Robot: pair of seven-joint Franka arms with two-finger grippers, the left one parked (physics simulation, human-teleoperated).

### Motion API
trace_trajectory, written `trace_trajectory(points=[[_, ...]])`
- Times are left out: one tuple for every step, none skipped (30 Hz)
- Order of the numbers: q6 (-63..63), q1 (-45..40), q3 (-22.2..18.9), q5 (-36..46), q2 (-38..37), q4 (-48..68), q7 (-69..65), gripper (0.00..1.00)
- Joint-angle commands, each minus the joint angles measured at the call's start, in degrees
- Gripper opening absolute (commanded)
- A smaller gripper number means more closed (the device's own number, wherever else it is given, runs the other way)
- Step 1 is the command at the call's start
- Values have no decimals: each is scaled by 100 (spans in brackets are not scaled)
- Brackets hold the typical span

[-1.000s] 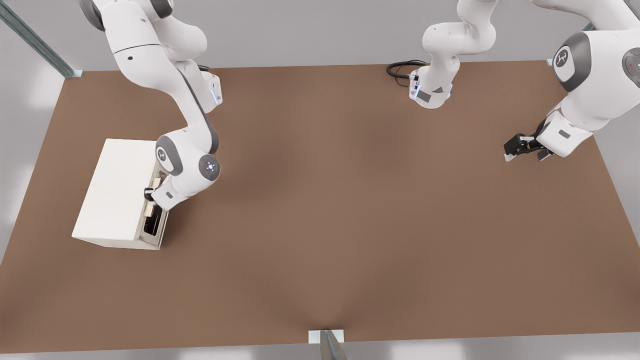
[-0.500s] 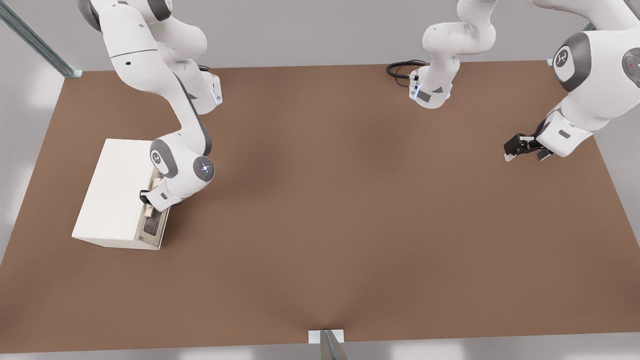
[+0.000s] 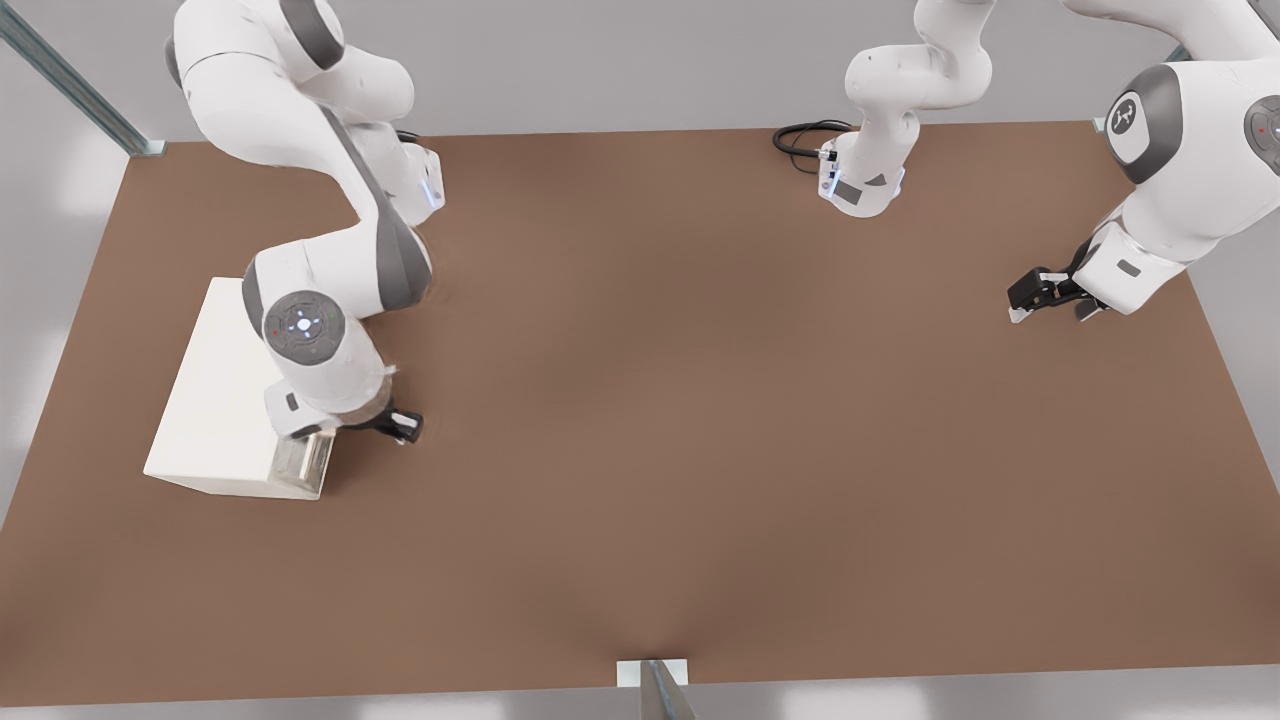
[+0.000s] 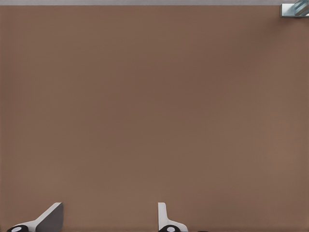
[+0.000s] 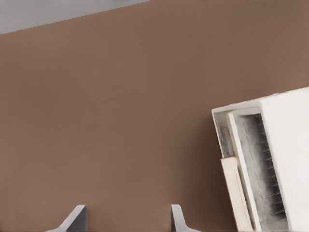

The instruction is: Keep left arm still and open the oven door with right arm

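The cream-white oven [image 3: 225,400] sits on the table at the front view's left. Its oven door [image 5: 243,166] stands slightly ajar: a gap shows the grey ribbed inside [image 5: 263,169], and the tan handle [image 5: 236,195] runs along the door's edge. In the front view the right arm's wrist [image 3: 305,335] covers most of the oven's front [image 3: 300,465]. My gripper [image 3: 398,428] is off the handle, just to the front view's right of the oven and low over the table. Its fingers [image 5: 73,218] are spread with nothing between them, so the gripper [image 5: 126,220] is open.
The brown table [image 3: 680,420] stretches to the front view's right of the oven. The right arm's base [image 3: 415,185] stands behind the oven. A black cable [image 3: 800,138] lies at the far edge. A metal post [image 3: 655,685] stands at the near edge.
My gripper was at the oven's handle; it has let go and swung off to the front view's right. The wrist has turned and now hangs over the oven's front.
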Motion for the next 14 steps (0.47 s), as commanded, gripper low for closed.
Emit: trace_trajectory(points=[[-766, 374, -951, 1062, -495, 33, -3418, 100], [-757, 656, -1743, 1423, -768, -178, -3902, 100], [-836, 463, -1761, 1405, -917, -232, -3982, 100], [-845, 339, -1770, 1388, -917, -179, -4017, 100], [-1029, 331, -1770, 1379, -900, 76, -4017, 100], [-1302, 260, -1770, 1370, -900, 199, -4017, 100], [-1364, 217, -1779, 1370, -891, 217, -4034, 100], [-1355, 208, -1770, 1300, -900, 269, -3964, 100], [-1337, 199, -1788, 1309, -909, 278, -3964, 100], [-1294, 199, -1814, 1247, -891, 278, -3964, 100], [-1232, 199, -1840, 1247, -865, 278, -3973, 100], [-1206, 190, -1928, 1247, -803, 278, -3964, 100], [-1171, 199, -1999, 1256, -803, 278, -3964, 100], [-1056, 199, -2008, 1247, -786, 278, -3964, 100]])
